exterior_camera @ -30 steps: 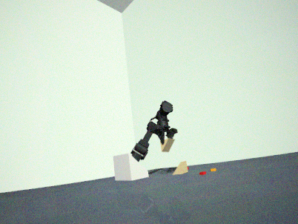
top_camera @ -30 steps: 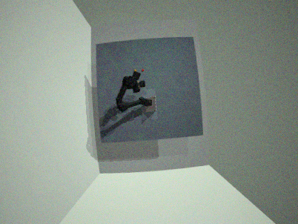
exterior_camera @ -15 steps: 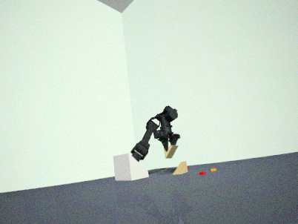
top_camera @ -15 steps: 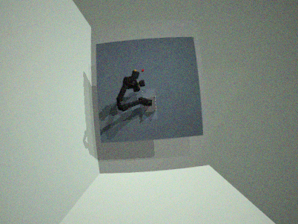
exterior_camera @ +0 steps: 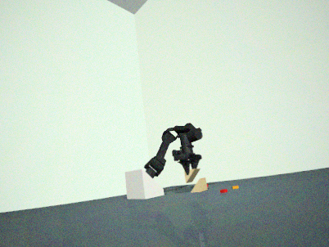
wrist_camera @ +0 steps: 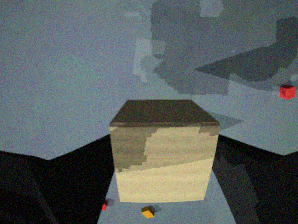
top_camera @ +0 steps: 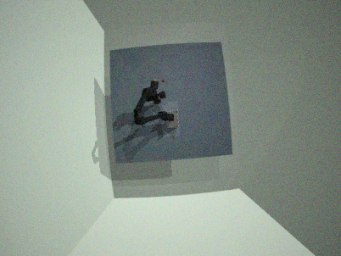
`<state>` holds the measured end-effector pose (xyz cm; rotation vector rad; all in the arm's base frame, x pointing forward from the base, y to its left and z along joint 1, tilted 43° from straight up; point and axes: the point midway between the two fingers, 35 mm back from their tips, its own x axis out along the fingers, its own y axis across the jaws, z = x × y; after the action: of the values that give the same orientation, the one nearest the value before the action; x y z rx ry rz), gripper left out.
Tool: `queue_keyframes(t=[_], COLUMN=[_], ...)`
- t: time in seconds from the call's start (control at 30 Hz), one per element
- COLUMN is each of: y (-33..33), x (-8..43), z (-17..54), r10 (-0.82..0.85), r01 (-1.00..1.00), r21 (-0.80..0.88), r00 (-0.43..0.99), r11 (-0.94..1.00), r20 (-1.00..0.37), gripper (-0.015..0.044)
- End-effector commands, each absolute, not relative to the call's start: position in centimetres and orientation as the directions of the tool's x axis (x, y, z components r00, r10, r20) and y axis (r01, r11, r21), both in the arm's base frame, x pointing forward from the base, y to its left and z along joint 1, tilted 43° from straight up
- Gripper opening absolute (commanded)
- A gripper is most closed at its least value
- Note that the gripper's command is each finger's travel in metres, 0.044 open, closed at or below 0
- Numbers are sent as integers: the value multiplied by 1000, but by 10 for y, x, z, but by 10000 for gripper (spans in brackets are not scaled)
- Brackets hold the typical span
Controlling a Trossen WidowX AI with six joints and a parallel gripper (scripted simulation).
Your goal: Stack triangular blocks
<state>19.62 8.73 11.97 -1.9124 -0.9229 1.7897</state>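
Note:
My gripper (exterior_camera: 190, 171) (wrist_camera: 161, 137) points down and is shut on a light wooden triangular block (exterior_camera: 191, 176) (wrist_camera: 165, 162). It holds the block in the air, with a dark shaded face showing toward the lower right in the exterior view. The other triangular block (exterior_camera: 200, 186) rests on the table, its slope falling to the left in that view. The held block appears above it and slightly left, with a gap between them. In the wrist view the lower block cannot be made out; the held block fills the middle. In the top view the arm hides both blocks.
A small red block (top_camera: 163, 80) (exterior_camera: 223, 190) (wrist_camera: 287, 92) and an orange block (exterior_camera: 235, 187) (wrist_camera: 148, 212) lie on the table. Another red bit (exterior_camera: 207, 186) (wrist_camera: 104, 206) shows partly behind the lower block in the exterior view. A pale pedestal (exterior_camera: 139, 186) stands by the arm's base.

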Motion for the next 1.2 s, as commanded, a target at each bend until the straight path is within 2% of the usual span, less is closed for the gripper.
queue_keyframes(t=[0.0,1.17], y=[97,104], x=[199,204], z=[110,102], r10=[678,685], r01=[204,209], r21=[-668,-676], r00=[-27,-33], r11=[-716,-707], r20=[-735,-727], gripper=[0,0])
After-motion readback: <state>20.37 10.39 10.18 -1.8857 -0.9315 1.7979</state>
